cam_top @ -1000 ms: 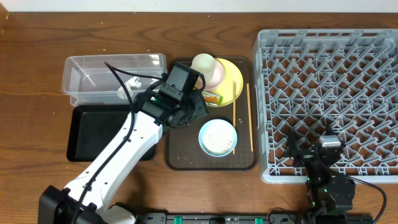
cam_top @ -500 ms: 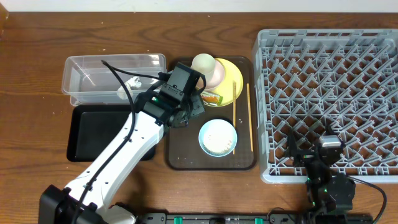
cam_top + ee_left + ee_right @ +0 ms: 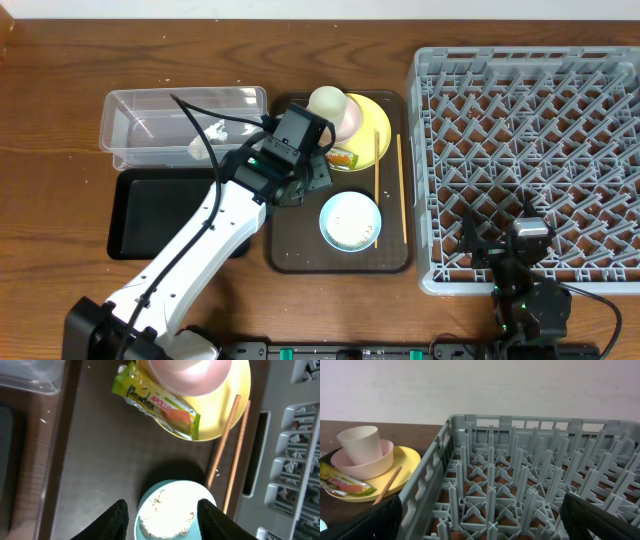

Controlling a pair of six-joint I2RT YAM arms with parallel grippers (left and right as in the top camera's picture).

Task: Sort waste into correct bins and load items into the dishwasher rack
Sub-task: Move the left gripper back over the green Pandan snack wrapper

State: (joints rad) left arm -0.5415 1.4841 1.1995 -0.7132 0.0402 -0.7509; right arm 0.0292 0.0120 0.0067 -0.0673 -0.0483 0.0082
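My left gripper [image 3: 312,176] hovers open over the brown serving tray, just left of the green-and-yellow wrapper [image 3: 342,157]. In the left wrist view its fingertips [image 3: 118,519] frame the light blue bowl [image 3: 172,512], which holds white rice scraps, and nothing is gripped. The wrapper [image 3: 156,403] lies against the yellow plate [image 3: 227,415], under the pink bowl [image 3: 192,375]. The white cup [image 3: 327,102] sits in the pink bowl [image 3: 350,122]. Chopsticks [image 3: 377,185] lie along the plate's right side. My right gripper [image 3: 480,522] is held open above the front of the grey rack [image 3: 530,120].
The clear tub [image 3: 150,112] at the back left holds a crumpled white tissue [image 3: 203,146]. The black tray [image 3: 160,215] lies in front of it. The brown serving tray [image 3: 300,255] sits between the bins and the rack. A second chopstick [image 3: 401,185] lies near its right edge.
The left fingers have stayed partly open. The wrapper has stayed in place. The right arm has not moved.
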